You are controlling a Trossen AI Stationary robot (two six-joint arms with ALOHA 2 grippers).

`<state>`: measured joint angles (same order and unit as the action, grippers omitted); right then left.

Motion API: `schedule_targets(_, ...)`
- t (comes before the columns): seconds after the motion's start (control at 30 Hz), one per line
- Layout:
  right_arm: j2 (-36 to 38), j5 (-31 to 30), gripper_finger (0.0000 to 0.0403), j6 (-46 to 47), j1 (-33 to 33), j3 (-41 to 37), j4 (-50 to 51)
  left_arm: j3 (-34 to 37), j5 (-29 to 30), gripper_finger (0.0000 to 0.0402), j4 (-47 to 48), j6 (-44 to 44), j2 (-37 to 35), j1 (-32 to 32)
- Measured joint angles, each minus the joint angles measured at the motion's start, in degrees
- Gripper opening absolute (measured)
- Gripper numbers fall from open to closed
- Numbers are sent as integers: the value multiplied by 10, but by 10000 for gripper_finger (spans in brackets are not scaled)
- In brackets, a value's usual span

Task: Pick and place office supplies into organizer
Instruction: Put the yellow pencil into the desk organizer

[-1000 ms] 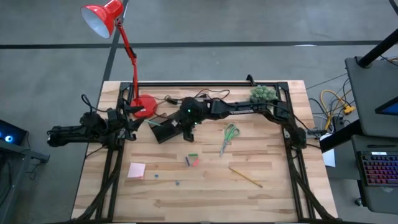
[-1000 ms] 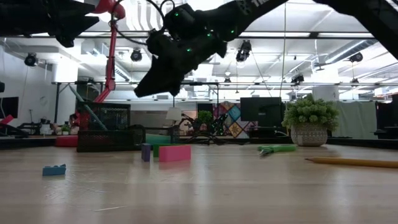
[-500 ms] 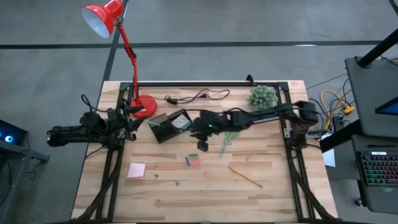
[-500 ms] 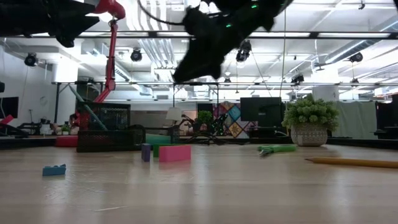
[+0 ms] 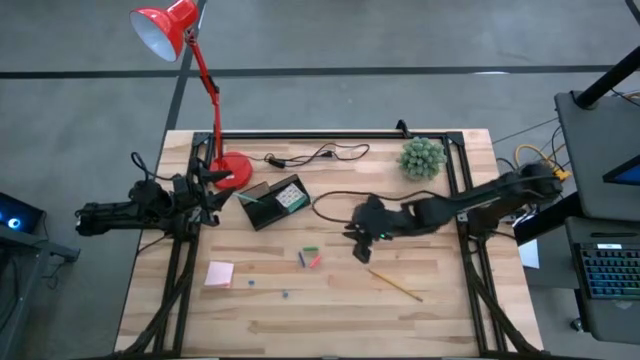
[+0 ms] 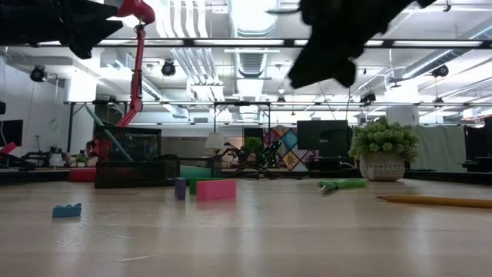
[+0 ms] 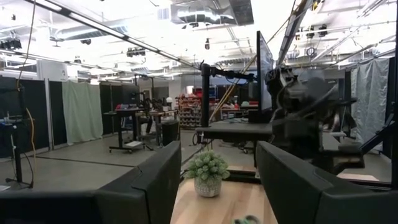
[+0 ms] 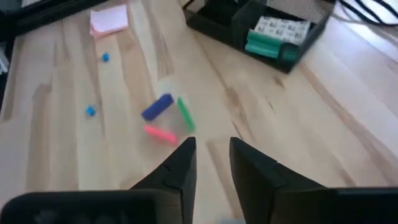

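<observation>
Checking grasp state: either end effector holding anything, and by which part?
Nothing held. Right end effector open and empty above the table; left end effector open, parked at the left edge.

Grey floor surrounds the table; ceiling lights glow overhead.

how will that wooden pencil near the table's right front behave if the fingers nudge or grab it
The wooden pencil is thin and long, lying flat on the bare table, so a sideways nudge would probably roll or spin it. It looks stiff and light. So slim a shaft may slip unless gripped squarely across it.
</observation>
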<state>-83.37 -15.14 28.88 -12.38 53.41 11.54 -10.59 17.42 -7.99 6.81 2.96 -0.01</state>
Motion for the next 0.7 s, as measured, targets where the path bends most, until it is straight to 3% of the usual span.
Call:
schedule_targets(0.4, 41, -13, 144, 135, -114, 24, 272, 0, 0, 196, -1, 0, -1, 0)
schedule_targets(0.7, -8, 44, 162, 151, -169, 18, 247, 0, 2, 196, -7, 0, 0, 0)
